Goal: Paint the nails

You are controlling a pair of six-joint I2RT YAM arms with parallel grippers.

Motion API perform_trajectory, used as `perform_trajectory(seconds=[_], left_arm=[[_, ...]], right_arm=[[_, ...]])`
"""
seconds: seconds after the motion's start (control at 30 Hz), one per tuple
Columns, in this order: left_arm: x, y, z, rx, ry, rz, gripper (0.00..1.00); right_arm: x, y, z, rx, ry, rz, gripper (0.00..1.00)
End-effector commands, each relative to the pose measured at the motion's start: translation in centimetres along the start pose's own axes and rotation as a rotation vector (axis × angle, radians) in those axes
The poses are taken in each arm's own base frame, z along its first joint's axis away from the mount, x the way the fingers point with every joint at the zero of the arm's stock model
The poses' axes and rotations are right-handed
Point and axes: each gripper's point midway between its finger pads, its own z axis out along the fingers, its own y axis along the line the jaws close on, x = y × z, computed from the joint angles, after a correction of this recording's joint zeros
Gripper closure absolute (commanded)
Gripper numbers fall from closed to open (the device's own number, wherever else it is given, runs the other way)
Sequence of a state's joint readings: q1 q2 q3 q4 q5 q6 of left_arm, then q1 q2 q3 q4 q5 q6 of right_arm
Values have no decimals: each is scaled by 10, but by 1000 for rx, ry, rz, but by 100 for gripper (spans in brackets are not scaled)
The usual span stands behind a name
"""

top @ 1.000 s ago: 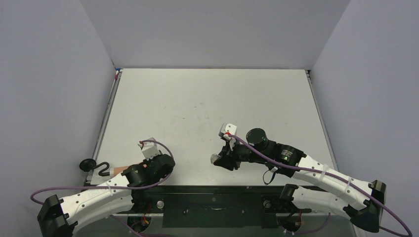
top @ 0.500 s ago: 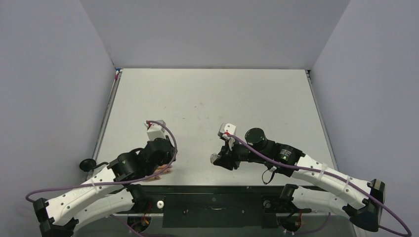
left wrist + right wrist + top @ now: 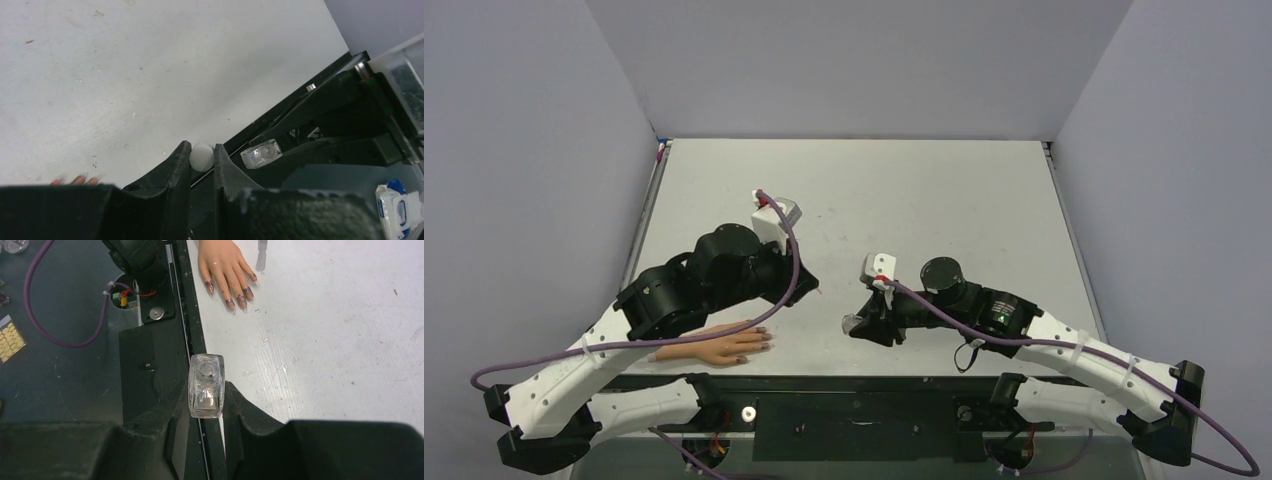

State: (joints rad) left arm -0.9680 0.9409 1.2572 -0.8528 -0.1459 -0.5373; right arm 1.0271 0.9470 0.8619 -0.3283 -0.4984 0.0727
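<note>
- Left gripper [image 3: 201, 150]: closed narrowly on a round white cap [image 3: 202, 157], which sits between the fingertips at lower centre of the left wrist view. A thin pale stem [image 3: 260, 255], probably the brush, is blurred at the top of the right wrist view, just right of the fake hand. Pinching the cap leaves the stem free to point downward.
- Right gripper [image 3: 206, 389]: clamped on a small clear bottle [image 3: 205, 382] at frame centre. The bottle's open neck faces the camera, so it is probably held steady for dipping.
- Nails [image 3: 236, 296]: dark purplish tips of the fake hand [image 3: 222, 262], in the upper centre of the right wrist view. In the overhead view the fake hand [image 3: 719, 347] lies flat at lower left on the table [image 3: 924, 200], near its front edge, with the fingers pointing right toward the bottle.
- Left gripper [image 3: 808, 286] in the overhead view: it hangs above and to the right of the nails, apart from them and between the fake hand and the bottle. This suggests a passage between dipping and brushing, though the direction cannot be judged.
</note>
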Motion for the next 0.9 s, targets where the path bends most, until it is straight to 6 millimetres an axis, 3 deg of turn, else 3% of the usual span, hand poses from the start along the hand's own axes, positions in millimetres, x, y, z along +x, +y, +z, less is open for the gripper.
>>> perform_trajectory(seconds=[0.0, 0.17, 0.37, 0.87], left_arm=[[-7, -38, -13, 190, 54, 104, 100], [-11, -59, -15, 288, 73, 131, 100], [-13, -68, -14, 334, 77, 136, 100], [-10, -72, -14, 359, 89, 139, 100]], right_arm=[[-48, 14, -7, -51, -140, -116, 100], [-53, 14, -2, -51, -145, -130, 100], [-57, 15, 1, -51, -145, -140, 100], [-56, 9, 8, -32, -130, -134, 100]])
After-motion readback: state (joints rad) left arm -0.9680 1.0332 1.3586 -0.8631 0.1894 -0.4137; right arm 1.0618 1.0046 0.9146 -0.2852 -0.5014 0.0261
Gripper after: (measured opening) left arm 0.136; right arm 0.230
